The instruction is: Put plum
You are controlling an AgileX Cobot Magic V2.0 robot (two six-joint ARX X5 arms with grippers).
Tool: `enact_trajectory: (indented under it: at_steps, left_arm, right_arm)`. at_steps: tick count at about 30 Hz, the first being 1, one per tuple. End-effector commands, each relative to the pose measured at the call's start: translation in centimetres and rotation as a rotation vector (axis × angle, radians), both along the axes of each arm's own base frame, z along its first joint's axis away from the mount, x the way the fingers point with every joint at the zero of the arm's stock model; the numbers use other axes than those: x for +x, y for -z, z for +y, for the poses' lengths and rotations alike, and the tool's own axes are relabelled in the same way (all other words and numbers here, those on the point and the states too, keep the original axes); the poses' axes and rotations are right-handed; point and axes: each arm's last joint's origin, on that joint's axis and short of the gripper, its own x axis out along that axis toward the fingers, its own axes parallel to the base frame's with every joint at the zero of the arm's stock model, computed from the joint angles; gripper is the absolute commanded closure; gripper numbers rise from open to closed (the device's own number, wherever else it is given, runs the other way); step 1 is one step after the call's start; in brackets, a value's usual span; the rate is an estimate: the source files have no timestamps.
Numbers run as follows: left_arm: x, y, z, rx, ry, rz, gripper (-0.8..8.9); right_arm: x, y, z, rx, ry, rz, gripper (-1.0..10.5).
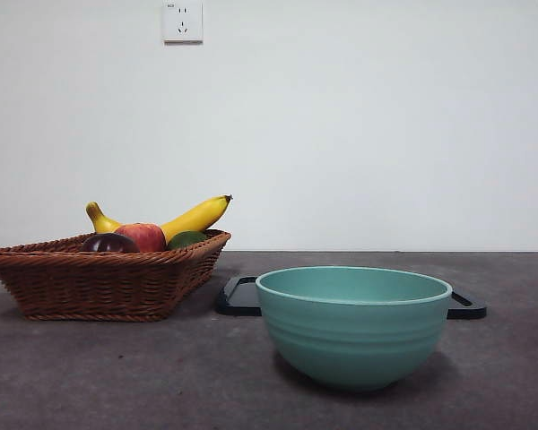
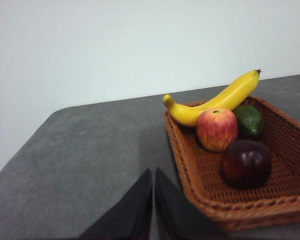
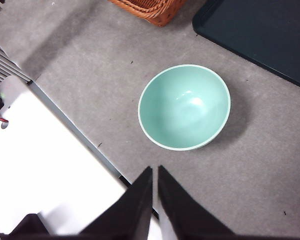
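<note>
The dark purple plum (image 2: pixel 245 163) lies in the brown wicker basket (image 2: pixel 290 135), next to a red-and-yellow fruit (image 2: pixel 217 129). In the front view the plum (image 1: pixel 108 243) peeks over the basket's rim (image 1: pixel 99 273) at the left. My left gripper (image 2: pixel 153 175) is shut and empty, above the table beside the basket. My right gripper (image 3: pixel 155 172) is shut and empty, high above the table near the green bowl (image 3: pixel 184 107). The bowl (image 1: pixel 353 324) stands empty at the front centre.
A banana (image 1: pixel 195 217) and a green fruit (image 1: pixel 187 239) also lie in the basket. A dark flat tray (image 1: pixel 240 296) sits behind the bowl; it also shows in the right wrist view (image 3: pixel 270 35). The table's edge (image 3: pixel 80 135) runs near the bowl.
</note>
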Motion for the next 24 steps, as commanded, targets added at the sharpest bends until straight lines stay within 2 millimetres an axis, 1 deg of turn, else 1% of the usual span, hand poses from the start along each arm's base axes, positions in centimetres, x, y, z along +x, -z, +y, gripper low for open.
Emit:
enact_trajectory:
  at_steps: [1, 13, 24]
  left_arm:
    - [-0.1, 0.5, 0.1, -0.02, -0.022, 0.01, 8.06]
    - [-0.3, 2.7, 0.1, -0.031, -0.034, 0.176, 8.06]
    - [-0.3, 2.6, 0.1, -0.037, -0.035, 0.175, 8.06]
  right_arm:
    - [0.0, -0.4, 0.1, 0.007, -0.012, -0.021, 9.4]
    - [0.1, -0.4, 0.1, 0.007, -0.012, -0.021, 9.4]
    - [0.1, -0.4, 0.1, 0.007, -0.012, -0.021, 9.4]
